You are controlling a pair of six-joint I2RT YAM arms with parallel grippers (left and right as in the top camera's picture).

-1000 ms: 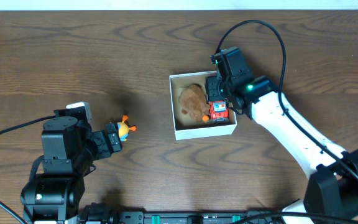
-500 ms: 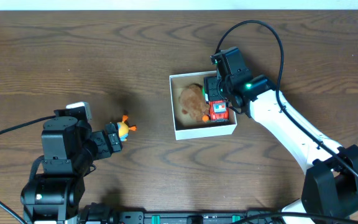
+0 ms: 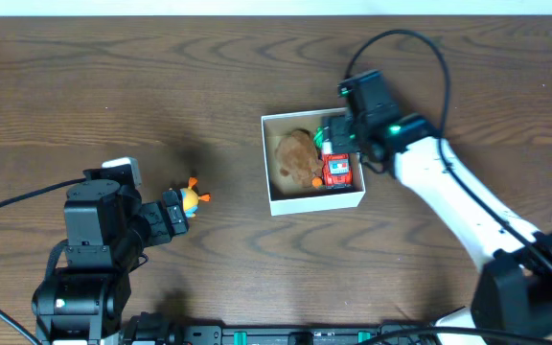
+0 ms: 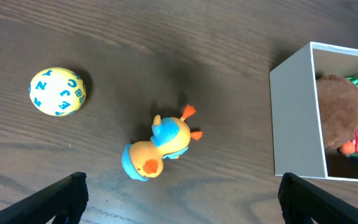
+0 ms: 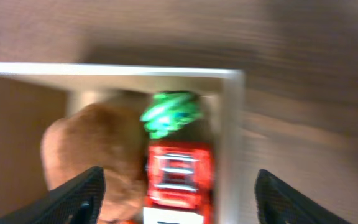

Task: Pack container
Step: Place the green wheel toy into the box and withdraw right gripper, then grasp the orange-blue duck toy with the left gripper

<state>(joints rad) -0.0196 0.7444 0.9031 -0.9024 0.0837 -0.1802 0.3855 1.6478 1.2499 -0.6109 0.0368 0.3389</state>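
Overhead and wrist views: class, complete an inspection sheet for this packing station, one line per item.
Surface: dark wood-grain table.
Job's things: white container holds brown plush, red truck, green toy; duck toy and lettered ball lie outside on the table.
Clutter: nothing seen.
Grippers: left end effector open, empty, near the duck toy; right end effector open above the red truck.
Cables: black cable loops from right arm; second cable trails off left arm.
Surroundings: pale strip beyond the far edge.
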